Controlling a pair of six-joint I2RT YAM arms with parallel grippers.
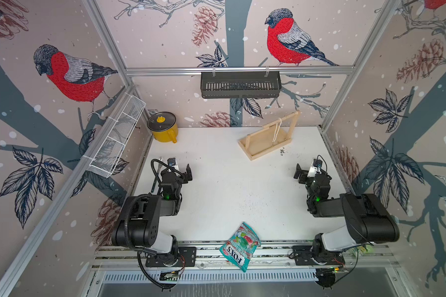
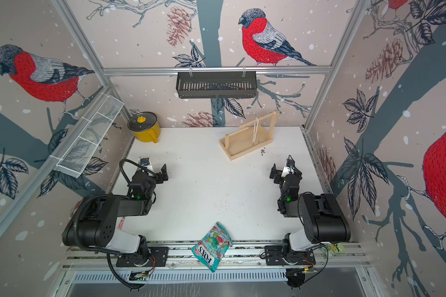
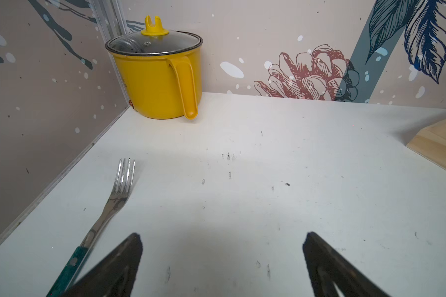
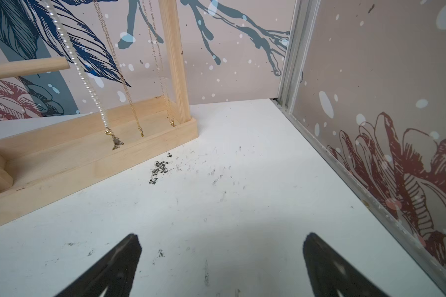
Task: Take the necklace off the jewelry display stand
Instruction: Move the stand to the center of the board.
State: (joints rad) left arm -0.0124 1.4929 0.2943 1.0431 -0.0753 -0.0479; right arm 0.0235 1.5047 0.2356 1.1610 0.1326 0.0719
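The jewelry display stand (image 1: 272, 149) sits on the far right part of the white desk (image 1: 229, 185), close to the back wall and turned at an angle. Its shallow rimmed tray is pale wood. A pearl necklace (image 4: 88, 84) hangs from the dowel crossbar, and its small gold pendant reaches down to the tray. Two thin gold chains (image 4: 121, 77) hang beside it, closer to the upright post, with their lower ends also inside the tray.

In the far left corner stands a yellow pot (image 1: 164, 131) under a glass lid (image 1: 161, 122) with a yellow knob. What is inside cannot be made out through the glass. A black slotted basket (image 1: 240, 87) hangs from the rail on the back wall, and a white wire-mesh basket (image 1: 116, 138) is fixed along the left wall.

A teal candy bag (image 1: 240, 246) lies at the desk's front edge, partly over the metal rail. It reads "FOXS" in large letters, and the smaller print is too small to read.

A fork (image 3: 113, 200) with a green handle lies flat near the left wall.

The left gripper (image 3: 222, 237) is spread wide and holds nothing, well above the bare desk beside the fork. The right gripper (image 4: 222, 239) is equally wide apart and empty, short of the stand and not touching it.
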